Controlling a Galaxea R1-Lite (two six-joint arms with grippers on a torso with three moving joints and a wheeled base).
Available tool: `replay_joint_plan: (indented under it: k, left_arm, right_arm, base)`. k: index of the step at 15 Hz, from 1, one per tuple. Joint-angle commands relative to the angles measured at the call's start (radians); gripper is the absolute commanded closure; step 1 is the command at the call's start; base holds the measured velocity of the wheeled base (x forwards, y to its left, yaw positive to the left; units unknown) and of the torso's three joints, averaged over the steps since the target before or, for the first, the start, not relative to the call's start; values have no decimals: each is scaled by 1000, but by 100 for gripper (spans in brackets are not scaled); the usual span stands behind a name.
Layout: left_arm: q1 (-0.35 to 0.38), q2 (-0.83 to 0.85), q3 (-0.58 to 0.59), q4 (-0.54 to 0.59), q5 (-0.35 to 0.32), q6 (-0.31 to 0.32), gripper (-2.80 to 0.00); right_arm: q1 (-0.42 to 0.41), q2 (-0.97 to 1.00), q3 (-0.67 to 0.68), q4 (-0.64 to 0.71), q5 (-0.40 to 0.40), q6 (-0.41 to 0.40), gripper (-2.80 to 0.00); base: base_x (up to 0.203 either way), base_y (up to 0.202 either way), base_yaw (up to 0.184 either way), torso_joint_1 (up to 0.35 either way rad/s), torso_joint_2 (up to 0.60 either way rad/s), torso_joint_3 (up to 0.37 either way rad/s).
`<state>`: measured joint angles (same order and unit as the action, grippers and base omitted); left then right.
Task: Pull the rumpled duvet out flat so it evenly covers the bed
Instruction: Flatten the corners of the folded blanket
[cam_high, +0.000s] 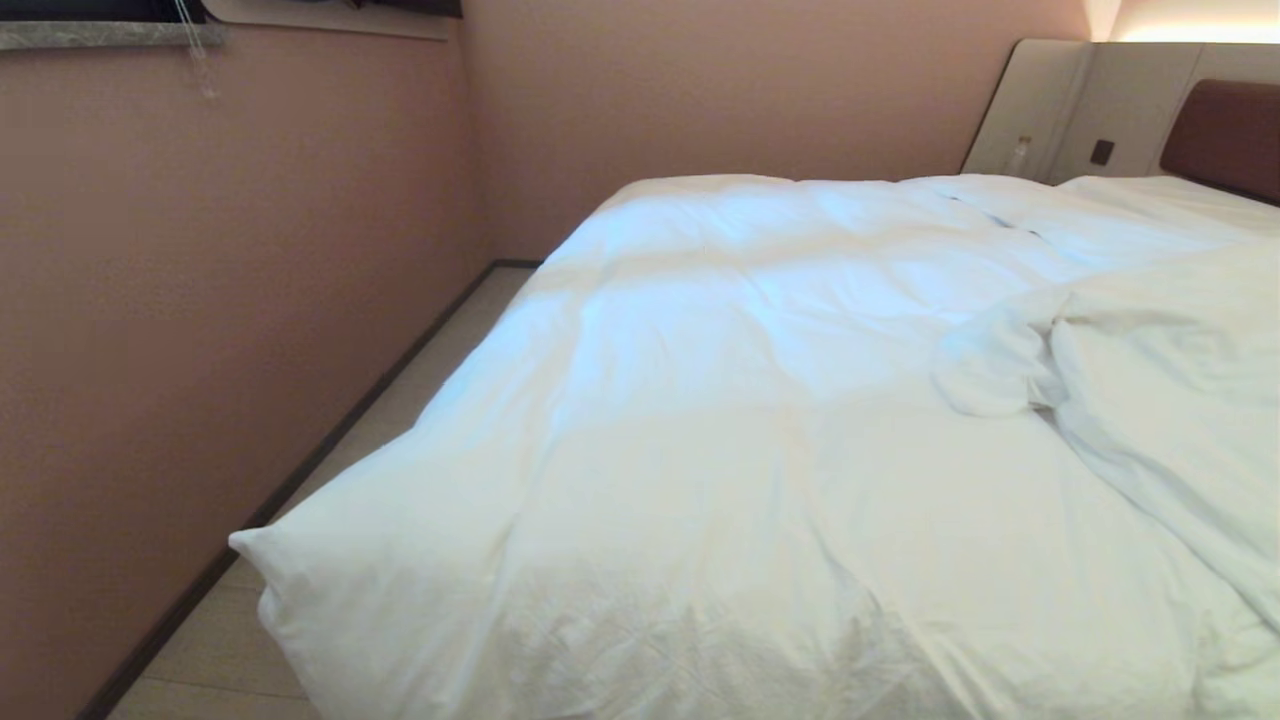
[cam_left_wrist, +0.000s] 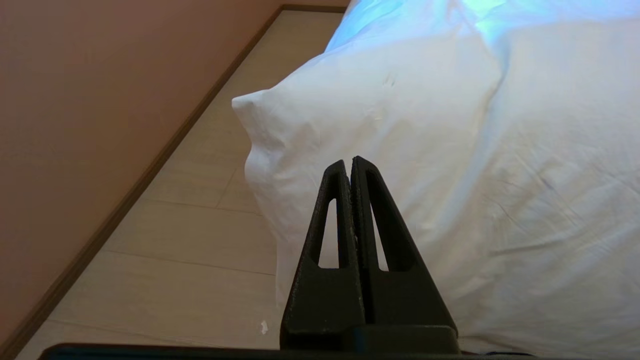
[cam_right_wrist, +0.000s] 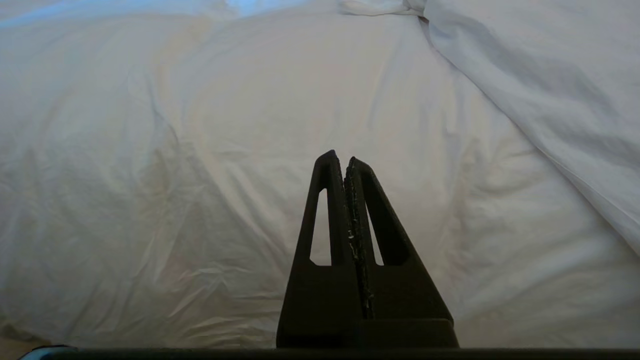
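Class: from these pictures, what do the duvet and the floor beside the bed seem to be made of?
Duvet: likely matte white cotton over soft filling, judging by fine creases and puffy folds. Floor: pale planks with thin seams, probably wood or laminate.

The bed (cam_high: 1225, 130), marked by its brown padded headboard, is seen covered by the white duvet (cam_high: 720, 420). Toward the headboard, a rumpled fold is seen bunched on the duvet. At the foot, far from the headboard, a duvet corner is seen overhanging the pale floor (cam_high: 230, 640).

Creased matt cotton duvet (cam_high: 720, 420), matt black plastic hands, smooth floor (cam_left_wrist: 200, 235)
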<state>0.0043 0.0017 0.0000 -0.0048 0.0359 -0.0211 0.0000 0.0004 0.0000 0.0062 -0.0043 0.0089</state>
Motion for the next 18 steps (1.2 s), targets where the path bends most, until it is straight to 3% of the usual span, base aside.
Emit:
replay_joint_plan:
  k: [1,13,18]
  left_arm:
    - [0,-2,0,-1,0,0,0]
    - [0,-2,0,3,-1,-5,0]
    - [1,131,0,-92,10,-24,0]
  right_arm:
    - [0,0,0,0,0,0,0]
    - [0,0,0,0,0,0,0]
    - [0,0,0,0,0,0,0]
  base:
    - [0,0,0,0,0,0]
    - [0,0,0,0,0,0]
    - [0,0,0,0,0,0]
